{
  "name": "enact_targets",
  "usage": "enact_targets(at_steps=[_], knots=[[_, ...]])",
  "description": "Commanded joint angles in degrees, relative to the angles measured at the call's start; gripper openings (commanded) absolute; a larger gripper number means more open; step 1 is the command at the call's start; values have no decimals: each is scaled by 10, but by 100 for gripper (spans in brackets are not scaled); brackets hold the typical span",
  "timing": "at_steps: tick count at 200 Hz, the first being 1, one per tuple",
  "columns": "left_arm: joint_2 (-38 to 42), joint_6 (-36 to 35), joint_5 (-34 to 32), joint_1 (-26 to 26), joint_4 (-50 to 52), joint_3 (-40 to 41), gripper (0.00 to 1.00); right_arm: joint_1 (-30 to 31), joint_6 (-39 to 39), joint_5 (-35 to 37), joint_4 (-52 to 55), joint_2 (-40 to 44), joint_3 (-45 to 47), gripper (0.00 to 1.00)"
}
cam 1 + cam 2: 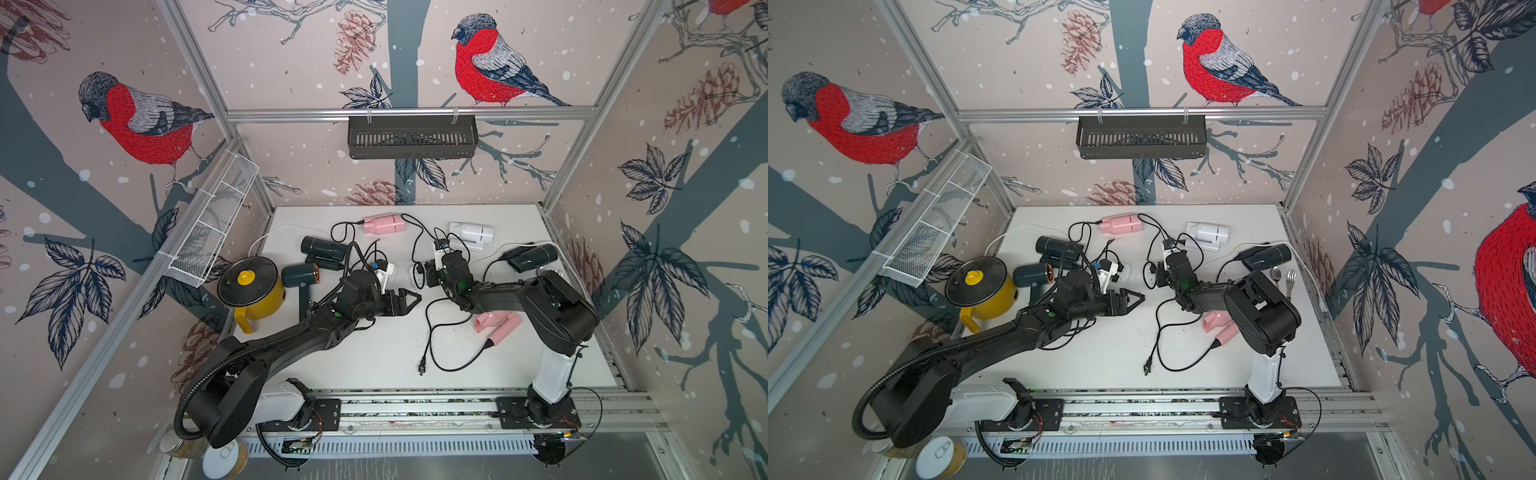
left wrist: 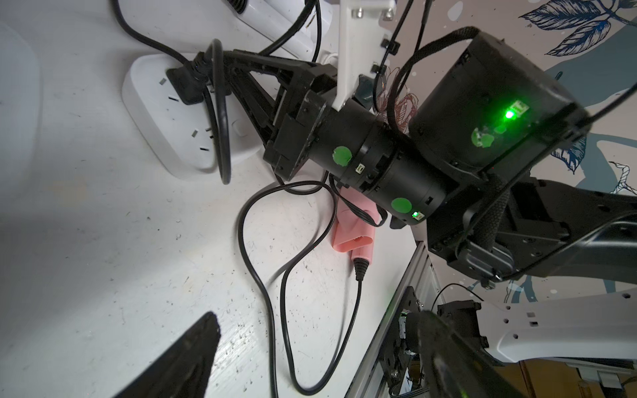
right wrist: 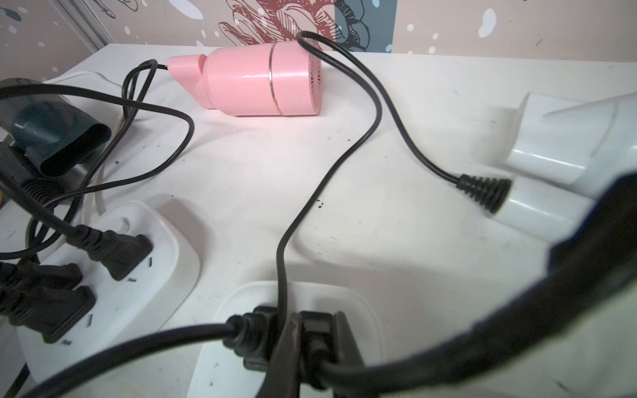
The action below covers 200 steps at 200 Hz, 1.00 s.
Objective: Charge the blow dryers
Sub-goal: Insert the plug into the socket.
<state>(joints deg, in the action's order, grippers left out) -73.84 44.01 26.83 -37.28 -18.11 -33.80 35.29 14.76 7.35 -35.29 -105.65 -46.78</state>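
The right gripper (image 3: 315, 324) has its jaws pinched tight on a black plug (image 3: 319, 348) sitting at a white power strip (image 3: 365, 310) in the middle of the worktop (image 1: 374, 357). The left gripper (image 1: 411, 298) hangs close by with its jaws spread wide and nothing between them. A second power strip (image 3: 162, 248), just beside the first, carries three more black plugs.

Six dryers lie scattered around the two strips. The far pink blow dryer (image 1: 384, 223) and the white blow dryer (image 1: 471, 232) rest along the back edge. A black blow dryer (image 1: 532, 255) sits toward the right side. A second black blow dryer (image 1: 324, 248) and the dark green blow dryer (image 1: 300, 275), copper nozzle showing, lie on the left near a yellow pot (image 1: 266, 307) with a black lid. The near pink blow dryer (image 1: 498, 326) is partly hidden under the right arm. Its thin cord loops across the worktop to a loose plug (image 1: 422, 369) lying unconnected toward the front.
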Motion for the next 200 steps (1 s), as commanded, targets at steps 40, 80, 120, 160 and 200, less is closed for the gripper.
enact_targets(at_steps=[40,80,120,160,200], knots=[[-19,6,14,0,-52,1,90,12,-32,72,49,56,75,2],[-31,10,22,-5,-63,-1,90,9,-43,33,57,43,82,2],[-25,6,17,-6,-56,1,90,8,-48,7,94,34,65,2],[-28,7,17,-7,-57,0,90,8,-49,32,109,33,71,2],[-33,3,20,-8,-57,-6,90,8,-64,53,142,34,55,2]])
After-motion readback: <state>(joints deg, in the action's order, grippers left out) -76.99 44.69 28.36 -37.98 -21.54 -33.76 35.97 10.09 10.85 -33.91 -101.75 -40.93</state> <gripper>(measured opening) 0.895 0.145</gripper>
